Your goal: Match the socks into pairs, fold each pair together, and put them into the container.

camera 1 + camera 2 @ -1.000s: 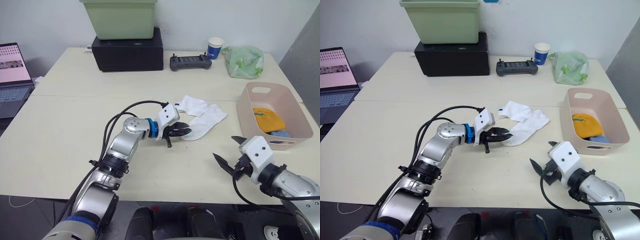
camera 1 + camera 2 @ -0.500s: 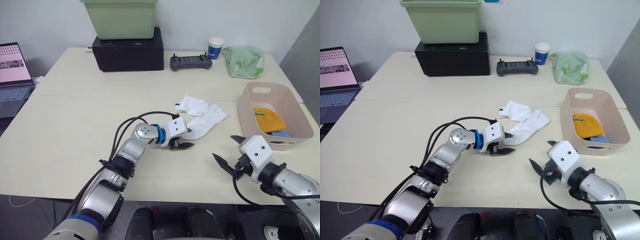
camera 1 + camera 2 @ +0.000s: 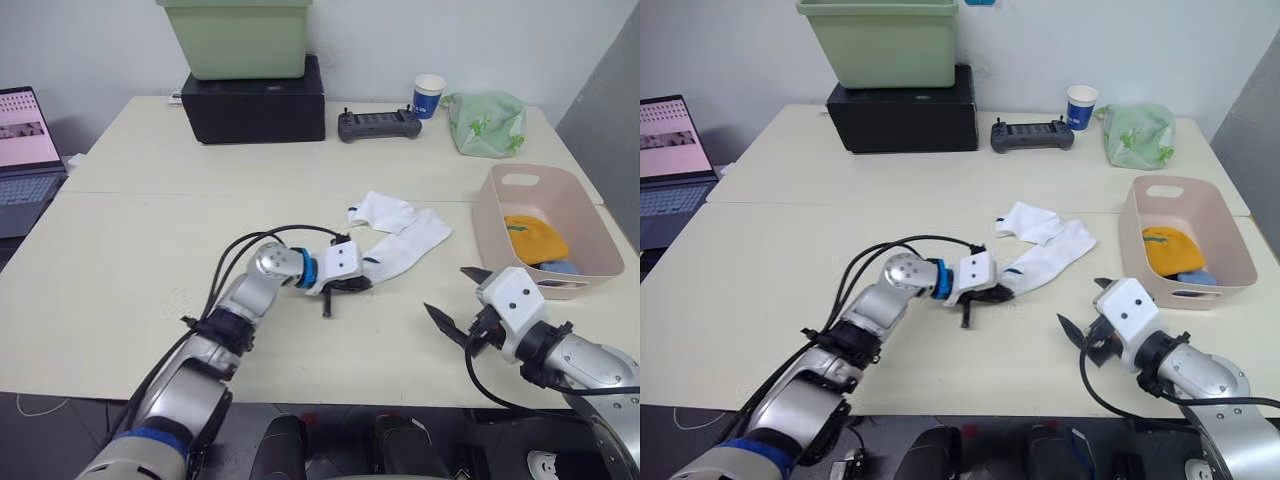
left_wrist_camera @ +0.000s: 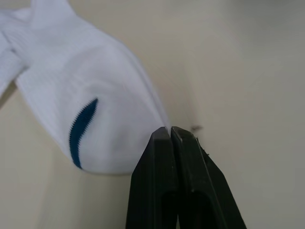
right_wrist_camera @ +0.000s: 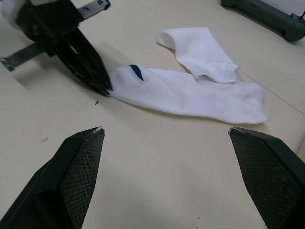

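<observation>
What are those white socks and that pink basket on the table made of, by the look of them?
The two white socks look like soft knitted fabric, matte: fine ribbing shows, and they lie limp and creased; one has a dark blue mark. The pale pink rectangular basket looks like moulded plastic with a smooth, slightly glossy finish: stiff thin walls, rounded corners and a cut-out handle slot.

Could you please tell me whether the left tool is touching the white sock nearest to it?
Touching. In the left wrist view, the shut fingertips of the left tool press against the toe edge of the white sock, with no table showing between them.
</observation>
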`<action>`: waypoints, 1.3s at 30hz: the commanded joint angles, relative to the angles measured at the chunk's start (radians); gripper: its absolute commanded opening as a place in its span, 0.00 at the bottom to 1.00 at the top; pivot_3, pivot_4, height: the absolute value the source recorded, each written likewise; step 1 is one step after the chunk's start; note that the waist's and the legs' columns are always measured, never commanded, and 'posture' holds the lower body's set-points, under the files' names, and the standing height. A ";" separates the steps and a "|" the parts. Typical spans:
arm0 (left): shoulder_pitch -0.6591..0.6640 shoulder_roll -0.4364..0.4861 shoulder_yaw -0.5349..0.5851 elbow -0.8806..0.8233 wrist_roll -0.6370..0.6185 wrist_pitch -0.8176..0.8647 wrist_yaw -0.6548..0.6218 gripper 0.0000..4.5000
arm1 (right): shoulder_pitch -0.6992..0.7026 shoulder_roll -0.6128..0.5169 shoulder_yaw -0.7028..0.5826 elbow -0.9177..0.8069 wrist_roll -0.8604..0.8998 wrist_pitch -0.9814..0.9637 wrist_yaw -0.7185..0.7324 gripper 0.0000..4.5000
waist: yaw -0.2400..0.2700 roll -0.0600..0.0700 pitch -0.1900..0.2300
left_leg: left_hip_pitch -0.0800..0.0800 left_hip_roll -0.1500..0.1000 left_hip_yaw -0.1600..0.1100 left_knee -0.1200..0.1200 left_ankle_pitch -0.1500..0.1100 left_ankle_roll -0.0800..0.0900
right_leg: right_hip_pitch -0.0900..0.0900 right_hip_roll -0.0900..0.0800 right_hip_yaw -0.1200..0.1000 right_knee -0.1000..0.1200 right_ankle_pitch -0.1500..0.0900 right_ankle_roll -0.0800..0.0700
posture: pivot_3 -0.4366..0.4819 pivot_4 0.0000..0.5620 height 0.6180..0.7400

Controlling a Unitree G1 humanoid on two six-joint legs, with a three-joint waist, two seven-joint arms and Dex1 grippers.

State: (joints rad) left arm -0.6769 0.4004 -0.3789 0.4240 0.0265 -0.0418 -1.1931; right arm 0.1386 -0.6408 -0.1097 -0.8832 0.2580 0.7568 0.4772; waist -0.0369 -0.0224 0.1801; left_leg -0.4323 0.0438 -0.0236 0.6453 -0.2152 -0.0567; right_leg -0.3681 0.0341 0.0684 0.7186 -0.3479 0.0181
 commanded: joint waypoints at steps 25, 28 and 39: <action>-0.013 -0.029 0.048 0.001 -0.048 -0.131 0.020 0.58 | -0.039 -0.068 -0.002 -0.033 0.085 0.041 0.091 1.00 | 0.008 0.000 0.000 | -0.001 -0.002 0.000 0.001 0.000 0.000 | 0.000 -0.001 -0.001 0.000 0.000 0.000 | 0.48 0.27 0.96; -0.047 -0.057 0.019 0.088 0.020 -0.181 0.068 0.72 | -0.026 -0.081 -0.009 -0.054 0.109 0.046 0.105 1.00 | 0.003 0.000 0.000 | 0.000 -0.003 0.000 0.001 0.000 0.000 | 0.000 0.000 0.000 0.000 0.000 0.000 | 0.48 0.27 0.96; -0.106 -0.121 0.006 0.246 0.092 -0.240 0.145 0.44 | -0.053 -0.089 -0.006 -0.077 0.139 0.078 0.082 1.00 | 0.007 0.000 0.000 | 0.000 -0.004 0.000 0.001 0.000 0.000 | 0.001 -0.001 -0.001 0.000 0.000 0.000 | 0.48 0.27 0.96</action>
State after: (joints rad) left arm -0.7669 0.2765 -0.3664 0.6661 0.1046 -0.2722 -1.0520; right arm 0.0961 -0.7266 -0.0986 -0.9095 0.3794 0.8355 0.5653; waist -0.0299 -0.0223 0.1798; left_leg -0.4327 0.0397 -0.0239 0.6461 -0.2153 -0.0565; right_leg -0.3676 0.0330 0.0675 0.7188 -0.3478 0.0181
